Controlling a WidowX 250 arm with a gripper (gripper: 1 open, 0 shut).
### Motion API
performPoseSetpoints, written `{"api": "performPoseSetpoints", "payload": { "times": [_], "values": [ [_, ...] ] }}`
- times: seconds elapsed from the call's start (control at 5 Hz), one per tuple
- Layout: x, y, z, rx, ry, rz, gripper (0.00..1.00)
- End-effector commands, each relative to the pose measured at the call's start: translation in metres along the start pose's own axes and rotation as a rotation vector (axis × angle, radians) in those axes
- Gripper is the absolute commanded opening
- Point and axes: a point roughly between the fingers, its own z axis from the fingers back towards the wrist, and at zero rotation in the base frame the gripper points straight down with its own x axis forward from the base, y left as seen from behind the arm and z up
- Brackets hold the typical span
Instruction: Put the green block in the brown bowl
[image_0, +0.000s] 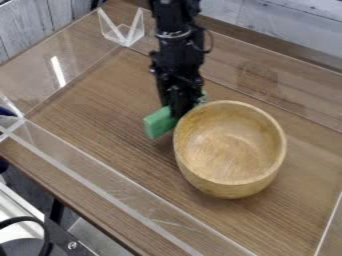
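The carrying step appears to be in hand. The claw (171, 106) is closed, pinching the green block (162, 122), which looks to be held above the table (100, 145) beside the brown bowl (187, 165). The block is at the bowl's upper-left side in the view, close to the rim; whether it touches the rim cannot be told from this angle. Part of the block is hidden behind the claw, though its green end shows below and to the left of the fingers. A small bit of green also shows on the bowl side of the claw. The block is outside the bowl's opening, so the placing is not done.

The next move calls for keeping the pinch and bringing the block across the bowl's near-side rim, as seen from the arm, until it is over the hollow. It probably needs enough lift first for the hanging end to pass above the rim; a low sideways path could knock that end against the bowl, push the bowl along, or twist the block in the claw. Once the whole block is over the bowl's middle, the claw can lower a little and let go, then rise straight up away from the bowl's wall.
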Motion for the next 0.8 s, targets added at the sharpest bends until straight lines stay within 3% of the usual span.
{"api": "performPoseSetpoints", "payload": {
  "times": [0.0, 0.2, 0.6],
  "values": [
    [0.024, -0.013, 0.019, 0.041, -0.080, -0.039, 0.00],
    [0.041, -0.020, 0.011, 0.039, -0.076, -0.057, 0.00],
    [0.062, -0.027, -0.012, 0.032, -0.048, -0.088, 0.00]
  ]
}}
